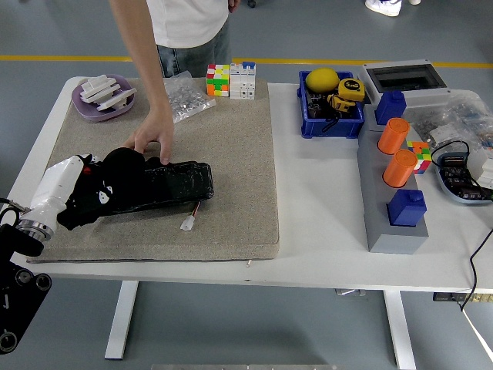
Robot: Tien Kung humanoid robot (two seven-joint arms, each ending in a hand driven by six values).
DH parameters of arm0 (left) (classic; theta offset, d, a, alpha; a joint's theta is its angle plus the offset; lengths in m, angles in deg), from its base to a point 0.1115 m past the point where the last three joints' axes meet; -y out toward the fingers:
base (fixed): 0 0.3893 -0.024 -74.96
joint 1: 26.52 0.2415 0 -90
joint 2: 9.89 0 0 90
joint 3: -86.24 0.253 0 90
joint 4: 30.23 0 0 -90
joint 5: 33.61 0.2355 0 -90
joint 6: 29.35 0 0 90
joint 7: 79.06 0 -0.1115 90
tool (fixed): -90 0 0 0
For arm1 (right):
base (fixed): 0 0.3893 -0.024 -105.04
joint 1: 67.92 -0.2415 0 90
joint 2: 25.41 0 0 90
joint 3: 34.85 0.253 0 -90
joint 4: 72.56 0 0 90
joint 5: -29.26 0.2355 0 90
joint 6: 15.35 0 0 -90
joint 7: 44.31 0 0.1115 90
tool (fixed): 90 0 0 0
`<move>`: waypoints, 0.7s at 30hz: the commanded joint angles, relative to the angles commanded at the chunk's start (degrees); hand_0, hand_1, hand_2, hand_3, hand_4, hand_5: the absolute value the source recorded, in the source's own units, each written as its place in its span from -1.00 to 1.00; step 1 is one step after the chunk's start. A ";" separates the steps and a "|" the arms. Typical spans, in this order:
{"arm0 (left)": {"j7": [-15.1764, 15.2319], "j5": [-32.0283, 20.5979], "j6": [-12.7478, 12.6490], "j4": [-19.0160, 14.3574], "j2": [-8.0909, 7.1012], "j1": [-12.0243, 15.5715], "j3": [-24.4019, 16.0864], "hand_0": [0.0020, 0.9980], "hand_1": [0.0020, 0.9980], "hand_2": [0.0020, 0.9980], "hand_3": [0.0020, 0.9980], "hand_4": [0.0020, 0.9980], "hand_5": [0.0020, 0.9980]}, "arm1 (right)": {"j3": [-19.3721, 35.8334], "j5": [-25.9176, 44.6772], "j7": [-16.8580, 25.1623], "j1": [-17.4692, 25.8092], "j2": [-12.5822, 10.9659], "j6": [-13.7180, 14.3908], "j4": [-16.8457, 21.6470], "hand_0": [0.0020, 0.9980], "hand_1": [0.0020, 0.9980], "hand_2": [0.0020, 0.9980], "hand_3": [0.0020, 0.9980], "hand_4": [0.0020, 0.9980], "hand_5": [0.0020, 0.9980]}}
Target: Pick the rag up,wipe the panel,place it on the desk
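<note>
A black glossy panel (176, 183) lies on the beige mat (231, 139) at the table's left. My left hand (94, 194), at the end of a white forearm coming in from the lower left, is shut on a bunched black rag (117, 176). The rag rests on the panel's left end and hides that end. A person at the far side leans in, and their hand (152, 136) presses on the panel's upper left edge, right beside the rag. A small white connector (187, 224) on a wire trails from the panel's front.
At the mat's back stand a purple dish (102, 96) with white parts, a bag of small parts (185, 96) and colour cubes (219, 79). To the right are a blue bin (330, 123), a grey block (385, 223) with orange cylinders and a calculator (466, 181).
</note>
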 joint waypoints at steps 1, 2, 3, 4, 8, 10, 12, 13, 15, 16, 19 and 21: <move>-0.07 -0.09 -0.04 -0.07 0.05 -0.35 0.91 -0.46 -0.42 0.09 -0.08 -0.30 -1.00 | -0.06 0.07 0.00 0.01 -0.01 -0.01 0.00 0.59 0.36 0.37 0.21 0.97 -0.09; -0.11 -0.14 -0.06 -0.10 0.07 -0.54 1.43 -0.46 -0.42 0.09 -0.08 -0.30 -1.00 | -0.07 0.08 0.00 0.02 -0.01 -0.02 0.00 0.59 0.36 0.37 0.21 0.97 -0.09; -0.11 -0.17 -0.10 -0.11 0.09 -0.76 2.08 -0.46 -0.42 0.09 -0.08 -0.30 -1.00 | -0.06 0.11 0.01 0.03 -0.01 0.00 0.00 0.59 0.36 0.37 0.21 0.97 -0.09; -0.15 -0.35 -0.07 -0.01 0.14 -1.12 3.04 -0.46 -0.42 0.09 -0.08 -0.30 -1.00 | -0.10 0.14 0.00 0.04 -0.03 -0.02 0.00 0.59 0.36 0.37 0.21 0.97 -0.09; -0.16 -0.75 -0.07 0.64 0.48 -2.47 6.08 -0.46 -0.42 0.09 -0.07 -0.29 -1.00 | -0.04 -0.04 -0.01 0.00 -0.09 -0.04 0.00 0.59 0.36 0.37 0.21 0.97 -0.09; -0.13 -0.94 -0.12 1.06 0.68 -3.26 7.43 -0.46 -0.42 0.09 -0.07 -0.29 -1.00 | 0.18 -0.33 -0.01 -0.11 -0.14 -0.06 0.00 0.59 0.36 0.37 0.21 0.97 -0.09; -0.12 -1.12 -0.10 1.33 0.72 -3.96 8.67 -0.46 -0.41 0.09 -0.07 -0.27 -1.00 | 0.38 -0.55 -0.02 -0.21 -0.16 -0.06 0.00 0.59 0.36 0.37 0.21 0.97 -0.09; -0.14 -1.19 -0.05 1.52 0.76 -4.46 9.48 -0.46 -0.41 0.09 -0.07 -0.27 -1.00 | 0.48 -0.68 -0.02 -0.25 -0.18 -0.07 0.00 0.59 0.36 0.37 0.21 0.97 -0.09; -0.17 -1.19 -0.05 1.72 0.83 -5.20 10.55 -0.46 -0.41 0.09 -0.07 -0.27 -1.00 | 0.53 -0.78 -0.04 -0.31 -0.21 -0.05 0.00 0.59 0.36 0.37 0.21 0.97 -0.09; -0.14 -1.35 -0.08 1.83 0.92 -5.67 11.20 -0.46 -0.41 0.09 -0.07 -0.27 -1.00 | 0.56 -0.79 -0.04 -0.33 -0.23 -0.06 0.00 0.59 0.36 0.37 0.21 0.97 -0.09; -0.11 -1.43 -0.10 2.02 1.16 -6.85 12.76 -0.46 -0.41 0.09 -0.07 -0.27 -1.00 | 0.63 -0.84 -0.03 -0.41 -0.26 -0.06 0.00 0.59 0.36 0.37 0.21 0.97 -0.09; -0.14 -1.55 -0.09 2.22 1.39 -7.70 13.77 -0.46 -0.41 0.09 -0.07 -0.27 -1.00 | 0.80 -1.01 -0.02 -0.47 -0.30 -0.08 0.00 0.59 0.36 0.37 0.21 0.97 -0.09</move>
